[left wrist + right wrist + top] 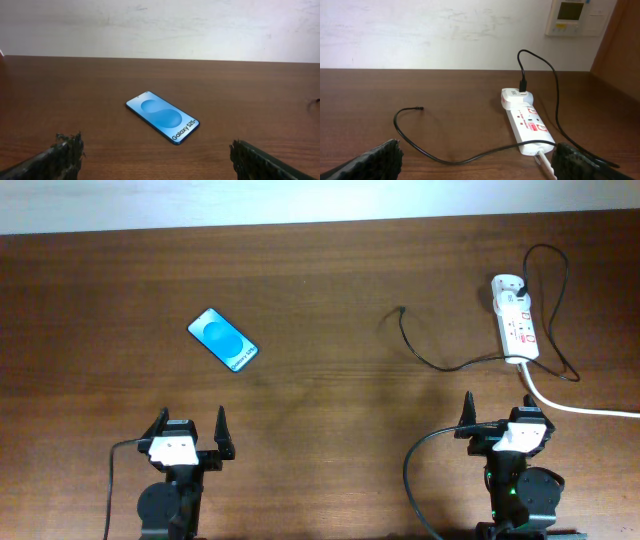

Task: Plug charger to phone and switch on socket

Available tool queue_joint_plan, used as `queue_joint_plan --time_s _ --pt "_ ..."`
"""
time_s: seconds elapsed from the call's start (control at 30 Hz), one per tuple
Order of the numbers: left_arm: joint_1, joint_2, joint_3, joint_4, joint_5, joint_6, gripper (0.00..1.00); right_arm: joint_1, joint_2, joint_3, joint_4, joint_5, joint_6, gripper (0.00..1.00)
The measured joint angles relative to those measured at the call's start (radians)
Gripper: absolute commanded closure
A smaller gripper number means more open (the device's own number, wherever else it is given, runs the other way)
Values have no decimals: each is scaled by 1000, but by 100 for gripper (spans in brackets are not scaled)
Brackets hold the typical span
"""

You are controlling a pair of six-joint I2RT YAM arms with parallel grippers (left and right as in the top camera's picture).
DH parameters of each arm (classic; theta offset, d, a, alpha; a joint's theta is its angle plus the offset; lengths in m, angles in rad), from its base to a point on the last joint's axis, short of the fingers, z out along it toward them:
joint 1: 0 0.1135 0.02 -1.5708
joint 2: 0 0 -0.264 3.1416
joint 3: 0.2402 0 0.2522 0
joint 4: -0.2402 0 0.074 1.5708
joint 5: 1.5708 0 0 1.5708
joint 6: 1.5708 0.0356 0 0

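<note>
While my left gripper (190, 426) and right gripper (497, 418) hang open, empty, the charger tip (402, 309) lies up-left of the right one, closer.

I look across a dark brown wooden counter (320, 300) that runs back to a plain white wall (445, 30). From my right wrist, a small beige control panel (577, 17) with a dark display sits high on that wall, just beside a brown wooden panel (622, 45).
</note>
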Motion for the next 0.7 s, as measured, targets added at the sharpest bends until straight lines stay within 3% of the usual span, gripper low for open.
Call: queue_joint_plan --time_s 0.33,0.7 --pt "0 0 0 -8 0 -7 1 0 0 0 0 0 0 1" --pt "0 95 91 -153 -7 -26 1 0 0 0 0 0 0 1"
